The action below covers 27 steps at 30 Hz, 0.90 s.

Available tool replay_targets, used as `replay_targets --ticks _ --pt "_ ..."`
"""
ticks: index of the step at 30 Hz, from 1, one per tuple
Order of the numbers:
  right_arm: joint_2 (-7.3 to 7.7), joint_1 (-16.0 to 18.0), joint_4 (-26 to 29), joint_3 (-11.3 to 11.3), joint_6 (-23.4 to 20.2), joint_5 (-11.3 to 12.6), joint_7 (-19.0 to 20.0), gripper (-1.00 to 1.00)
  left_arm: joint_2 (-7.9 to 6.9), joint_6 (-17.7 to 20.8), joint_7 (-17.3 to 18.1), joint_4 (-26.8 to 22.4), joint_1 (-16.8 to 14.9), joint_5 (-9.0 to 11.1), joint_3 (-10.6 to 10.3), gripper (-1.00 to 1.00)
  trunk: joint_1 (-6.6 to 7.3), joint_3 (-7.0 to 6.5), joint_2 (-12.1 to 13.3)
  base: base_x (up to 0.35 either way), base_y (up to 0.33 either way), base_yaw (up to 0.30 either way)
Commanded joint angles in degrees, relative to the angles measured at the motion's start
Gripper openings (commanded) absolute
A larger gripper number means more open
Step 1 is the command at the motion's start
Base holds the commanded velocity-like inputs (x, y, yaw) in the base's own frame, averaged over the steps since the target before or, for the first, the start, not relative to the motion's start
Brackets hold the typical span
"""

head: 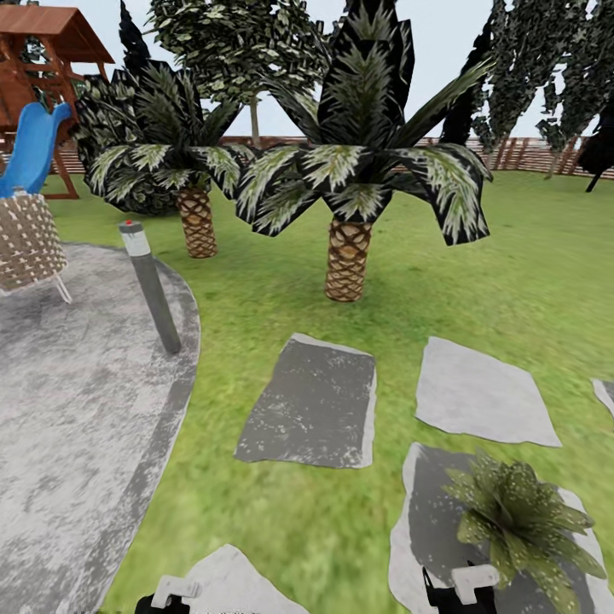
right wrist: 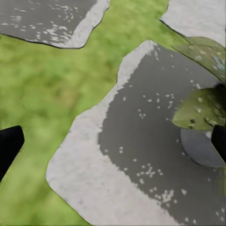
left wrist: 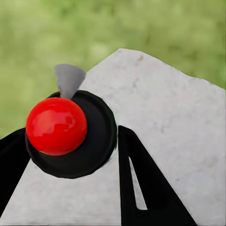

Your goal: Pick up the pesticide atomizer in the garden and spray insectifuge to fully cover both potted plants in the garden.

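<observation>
My left gripper (head: 166, 599) sits at the bottom edge of the head view, over a pale stepping stone (left wrist: 165, 108). In the left wrist view its two dark fingers (left wrist: 141, 183) close on a dark round thing with a red ball on top and a grey spout, which I take for the pesticide atomizer (left wrist: 70, 134). One potted plant (head: 522, 518), a speckled green rosette, stands on a dark stone at lower right. My right gripper (head: 465, 593) is open just left of it, near the grey pot (right wrist: 200, 148). The other potted plant is out of view.
Two scaly-trunked palms (head: 348, 256) rise on the lawn ahead. A grey bollard lamp (head: 152, 286) stands at the rim of the mottled patio (head: 77, 409), with a wicker chair (head: 26, 243) and a blue slide behind. More stepping stones (head: 311, 401) lie between. A fence runs at the back.
</observation>
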<state>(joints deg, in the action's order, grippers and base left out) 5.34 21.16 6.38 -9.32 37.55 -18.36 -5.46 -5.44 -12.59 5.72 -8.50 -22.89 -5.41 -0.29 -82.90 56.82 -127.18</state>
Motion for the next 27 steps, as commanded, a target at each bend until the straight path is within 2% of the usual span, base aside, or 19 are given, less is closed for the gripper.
replay_targets --ticks 1,27 --pt "0.01 0.0 0.0 -0.3 0.2 -0.6 -0.3 1.0 -0.01 -0.2 0.0 0.1 0.0 -0.6 0.0 -1.0 0.01 0.01 0.0 0.0 0.0 0.278" --pt "-0.01 0.0 0.0 -0.3 0.2 -0.6 -0.3 1.0 -0.01 -0.2 0.0 0.1 0.0 -0.6 0.0 -1.0 0.01 -0.89 0.0 -0.001 0.0 0.277"
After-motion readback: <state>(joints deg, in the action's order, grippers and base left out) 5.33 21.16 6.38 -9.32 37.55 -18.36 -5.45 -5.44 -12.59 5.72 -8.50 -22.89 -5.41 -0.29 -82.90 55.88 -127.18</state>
